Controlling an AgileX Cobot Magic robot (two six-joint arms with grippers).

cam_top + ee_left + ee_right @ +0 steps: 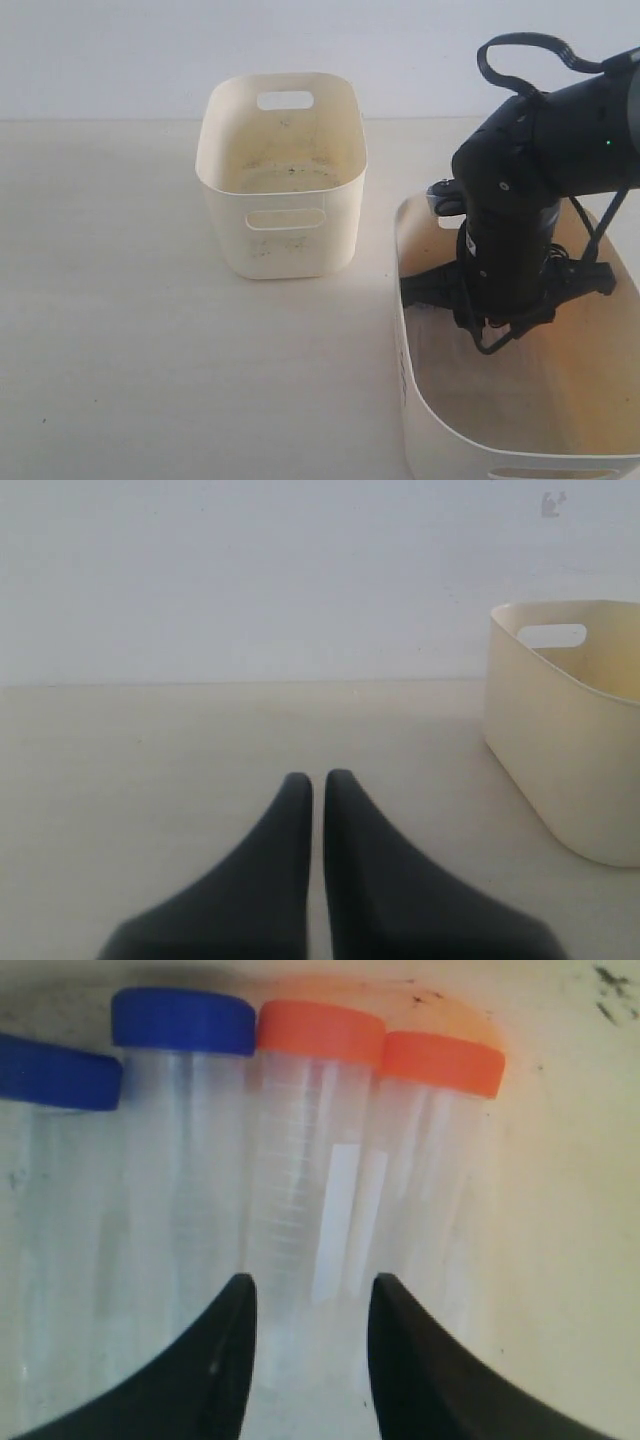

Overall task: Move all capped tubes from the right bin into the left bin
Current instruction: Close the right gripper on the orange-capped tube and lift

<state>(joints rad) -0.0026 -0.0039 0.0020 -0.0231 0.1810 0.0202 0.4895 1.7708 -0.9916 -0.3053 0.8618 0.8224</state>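
Observation:
Four capped tubes lie side by side on the right bin's floor in the right wrist view: two blue-capped tubes (pixel 180 1160) (pixel 50 1210) and two orange-capped tubes (pixel 310 1160) (pixel 435 1170). My right gripper (pixel 310 1290) is partly shut, its fingers on either side of the lower end of the inner orange-capped tube. In the exterior view the right arm (pixel 510 220) reaches down into the right bin (pixel 420 400) and hides the gripper and tubes. The left bin (pixel 290 245) stands apart, holding no tubes. My left gripper (pixel 318 780) is shut on nothing above the table.
The left bin (pixel 570 770) also shows off to one side of the left gripper. The right bin's wall (pixel 560 1210) rises close beside the outer orange-capped tube. Cables hang from the right arm inside the bin.

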